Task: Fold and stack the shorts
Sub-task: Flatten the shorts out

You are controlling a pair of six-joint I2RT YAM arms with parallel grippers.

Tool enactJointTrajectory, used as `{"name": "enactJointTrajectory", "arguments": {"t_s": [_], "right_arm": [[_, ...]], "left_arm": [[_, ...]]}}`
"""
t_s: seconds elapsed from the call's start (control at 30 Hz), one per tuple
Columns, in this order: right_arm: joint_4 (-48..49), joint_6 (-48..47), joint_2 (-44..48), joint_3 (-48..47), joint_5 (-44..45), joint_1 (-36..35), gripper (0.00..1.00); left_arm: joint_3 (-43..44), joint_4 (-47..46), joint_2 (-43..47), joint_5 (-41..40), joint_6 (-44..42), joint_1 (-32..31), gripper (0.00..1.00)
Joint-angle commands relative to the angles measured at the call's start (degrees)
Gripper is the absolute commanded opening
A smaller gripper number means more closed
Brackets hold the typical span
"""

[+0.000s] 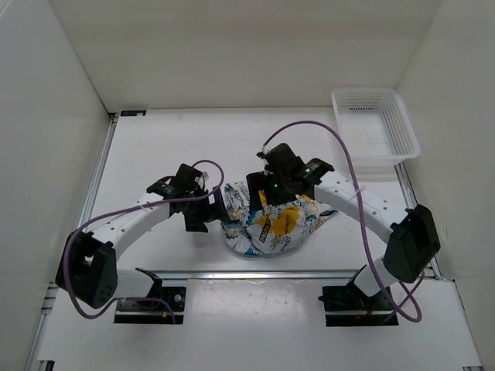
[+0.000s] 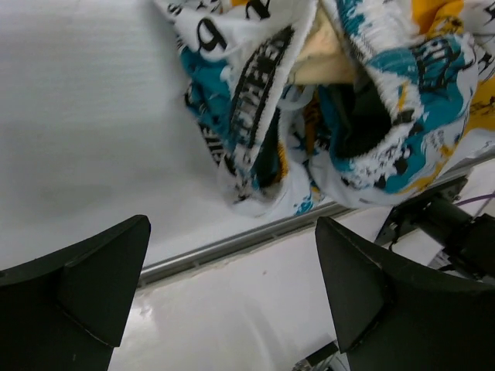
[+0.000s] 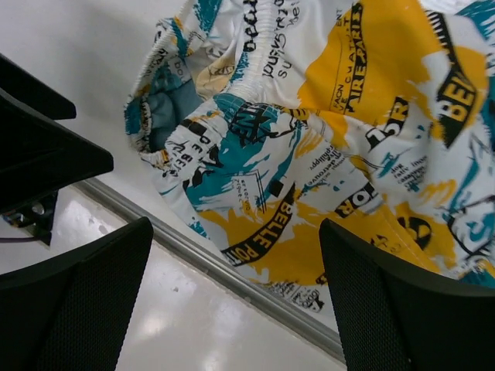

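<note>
Shorts (image 1: 274, 226) bunched at counter (image 1: 170, 147) near edge; left gripper (image 2: 232, 255), right gripper (image 3: 236, 232) both spread; basket (image 1: 410, 127) far-right corner.

The left gripper (image 2: 232, 224) has its fingers spread, with nothing between them. The heap of shorts (image 2: 325, 100) blocks the way just ahead and to its right, while bare table (image 2: 85, 116) lies free ahead on its left. A metal rail (image 2: 232, 243) crosses below its fingertips. The right gripper (image 3: 235, 224), fingers also spread, hangs over the same heap, which fills the space ahead. The left arm (image 3: 46, 154) crowds its left side. A basket (image 1: 375, 127) stands well apart behind it, beside the wall (image 1: 456, 93).
</note>
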State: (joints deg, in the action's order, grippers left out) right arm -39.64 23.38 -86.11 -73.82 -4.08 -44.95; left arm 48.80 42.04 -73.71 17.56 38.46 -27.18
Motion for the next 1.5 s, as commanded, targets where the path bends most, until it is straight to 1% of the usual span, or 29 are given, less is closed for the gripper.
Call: {"name": "enactJointTrajectory", "arguments": {"t_s": [0.0, 0.07, 0.17, 0.2, 0.23, 0.3, 0.33, 0.37, 0.43, 0.57, 0.67, 0.7, 0.73, 0.83, 0.93, 1.0, 1.03, 1.07, 1.1, 1.13, 1.17, 1.2, 1.23, 1.27, 1.3, 1.33, 1.37, 1.43, 1.47], "right_arm": [[4.91, 1.76, -2.30, 1.04, 0.48, -0.31, 0.93], [5.70, 1.76, -4.84, 1.05, -0.58, -0.31, 0.90], [7.82, 2.38, -7.84, 1.05, -3.30, -0.31, 0.78], [8.34, 2.38, -8.55, 1.05, -4.18, -0.31, 0.66], [8.96, 2.38, -9.25, 1.05, -4.71, -0.31, 0.58], [8.96, 2.99, -10.92, 0.52, -5.33, -0.31, 0.38], [8.96, 2.99, -11.53, 0.00, -6.20, -0.31, 0.21], [8.96, 2.99, -12.59, -0.79, -6.82, -0.31, 0.13], [8.96, 2.99, -13.29, -1.93, -7.35, -0.31, 0.00], [6.34, 0.36, -13.30, -9.12, -5.16, 3.01, 0.00], [-0.16, -3.41, -15.23, -23.78, 0.64, 7.31, 0.00], [-3.66, -4.38, -15.93, -28.52, 1.34, 8.46, 0.00], [-5.00, -6.22, -17.07, -38.32, 1.35, 9.69, 0.00], [-7.99, -8.16, -17.61, -54.51, 0.47, 14.61, 0.00], [-7.57, -9.39, -14.03, -59.59, -1.35, 17.34, 0.00], [-4.68, -11.68, -9.89, -54.62, -1.37, 17.87, 0.00], [0.21, -12.47, -4.39, -50.76, -0.59, 17.88, 0.00], [2.79, -13.78, -1.46, -41.67, 2.64, 17.88, 0.00], [5.42, -13.80, 1.35, -36.71, 5.28, 17.88, 0.00], [9.89, -13.80, 6.34, -31.87, 8.18, 18.40, 0.00], [11.50, -12.93, 8.30, -23.04, 11.17, 19.45, 0.00], [12.47, -11.96, 10.93, -19.21, 14.07, 20.42, 0.14], [12.48, -10.91, 11.57, -16.03, 16.62, 23.21, 0.32], [12.48, -10.11, 11.57, -13.13, 18.30, 24.98, 0.52], [12.48, -7.84, 11.57, -7.97, 18.84, 26.74, 0.67], [12.48, -5.99, 11.57, -5.74, 19.62, 29.80, 0.80], [11.17, -4.23, 11.57, -3.72, 19.63, 31.22, 0.82], [10.11, 0.86, 11.57, 1.30, 16.57, 34.56, 0.81], [10.63, 2.19, 11.57, 3.23, 14.64, 35.19, 0.79]], "left_arm": [[-1.68, -9.24, -3.96, 4.50, 3.37, -1.12, 1.00], [-1.69, -9.87, -5.99, 3.98, 3.38, -1.12, 0.98], [-0.38, -10.49, -10.30, 3.45, 3.38, -1.12, 0.82], [-0.37, -10.49, -11.35, 3.44, 3.38, -1.12, 0.74], [0.50, -10.49, -13.28, 3.44, 2.60, -1.12, 0.60], [1.48, -10.49, -14.61, 3.44, 1.71, -1.12, 0.39], [2.35, -10.49, -14.62, 3.44, 0.93, -0.51, 0.27], [3.23, -10.49, -15.14, 4.14, 0.40, 0.02, 0.10], [4.55, -10.49, -15.14, 5.81, -0.66, 1.33, 0.10], [11.39, -5.76, -13.40, 6.34, -4.43, 7.03, 0.10], [24.47, 4.58, -13.39, 2.05, -9.27, 10.38, 0.10], [32.68, 6.98, -14.00, 1.43, -11.37, 12.83, 0.10], [37.12, 9.18, -14.52, 0.90, -12.00, 14.16, 0.10], [54.87, 16.39, -15.58, 2.47, -13.05, 18.91, 0.10], [65.86, 17.99, -14.63, 3.09, -13.06, 20.24, 0.10], [67.04, 17.99, -12.61, 3.09, -13.06, 20.24, 0.10], [66.00, 17.99, -10.25, 3.09, -13.06, 20.24, 0.10], [64.68, 16.68, -9.01, 3.79, -13.06, 20.24, 0.10], [62.93, 16.67, -7.69, 4.49, -13.06, 20.24, 0.10], [58.39, 15.71, -5.15, 4.50, -13.06, 18.58, 0.10], [55.65, 15.18, -3.91, 4.50, -13.06, 17.43, 0.10], [52.49, 13.52, -2.59, 5.11, -13.06, 16.12, 0.10], [48.97, 12.11, -1.18, 6.16, -11.93, 12.19, 0.10], [41.63, 10.53, 1.61, 6.17, -10.00, 9.37, 0.14], [37.73, 8.86, 2.86, 6.17, -8.33, 6.47, 0.51], [33.95, 5.11, 3.92, 6.17, -6.48, -0.09, 0.77], [27.73, 3.85, 4.62, 6.17, -3.68, -3.46, 0.98], [24.87, 3.92, 3.67, 4.07, -3.65, -9.79, 1.00], [24.16, 5.06, 2.18, 3.28, -4.35, -9.82, 1.00]]}}
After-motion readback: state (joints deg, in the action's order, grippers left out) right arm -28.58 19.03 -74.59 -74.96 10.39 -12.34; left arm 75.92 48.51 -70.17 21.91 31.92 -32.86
